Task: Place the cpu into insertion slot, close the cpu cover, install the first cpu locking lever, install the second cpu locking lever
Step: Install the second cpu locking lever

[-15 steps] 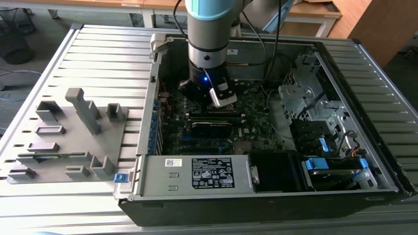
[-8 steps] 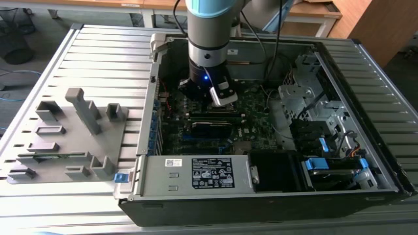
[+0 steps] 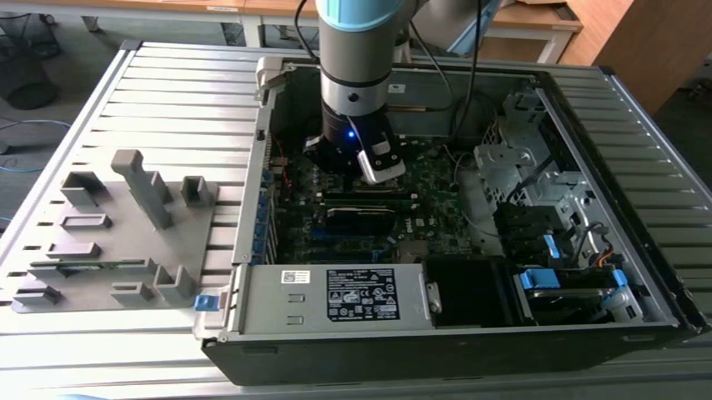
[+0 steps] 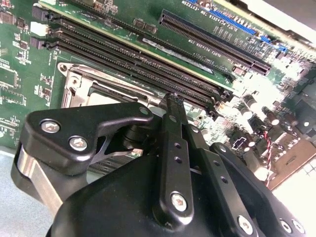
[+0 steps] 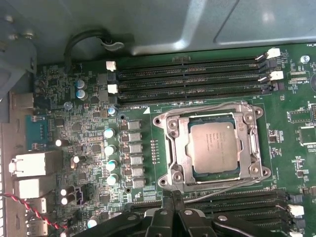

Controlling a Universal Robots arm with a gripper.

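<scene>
Hovering with its fingers pressed together and holding nothing, the gripper is hanging just beside the insertion slot, where the cpu is lying under the closed cpu cover, and any sideways drift is risking a lever wire slipping free.

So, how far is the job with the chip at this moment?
The chip already sits in its socket, and the metal cover frame looks closed over it. One thin wire lever still stands out from the frame, and whether the other is hooked I cannot tell. The hand is beside the socket, fingers together, holding nothing.
</scene>
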